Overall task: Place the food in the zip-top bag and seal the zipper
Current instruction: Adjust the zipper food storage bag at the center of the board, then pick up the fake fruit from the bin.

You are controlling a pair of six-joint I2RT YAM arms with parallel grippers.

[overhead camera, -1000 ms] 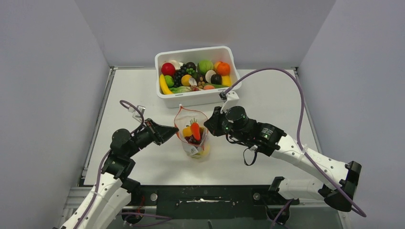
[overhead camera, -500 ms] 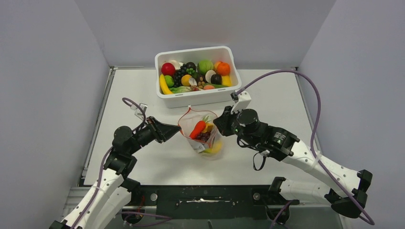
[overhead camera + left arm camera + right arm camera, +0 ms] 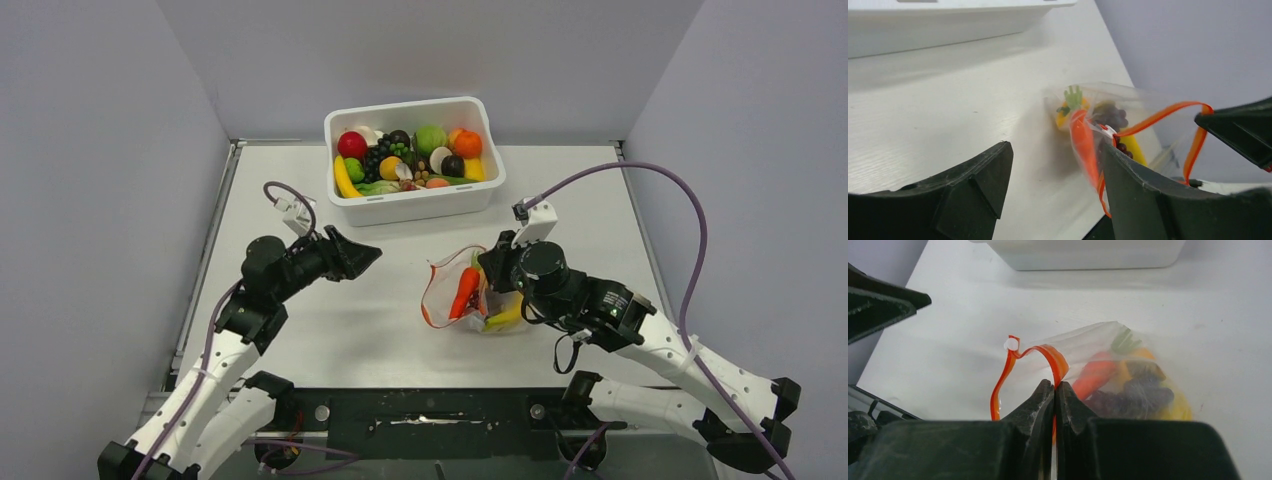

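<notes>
The right gripper (image 3: 1054,386) pinches the zipper (image 3: 1049,351) of the zip-top bag (image 3: 448,300), its slack mouth facing the wide-open, empty left gripper (image 3: 364,253), well apart.

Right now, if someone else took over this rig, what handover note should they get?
The left tool is open and empty, apart from the zip-top bag.
The right tool is shut on the zipper.
The bag hangs from the right tool with the food inside.
Done: food bagged. Left: the zipper gapes open; seal it.
</notes>
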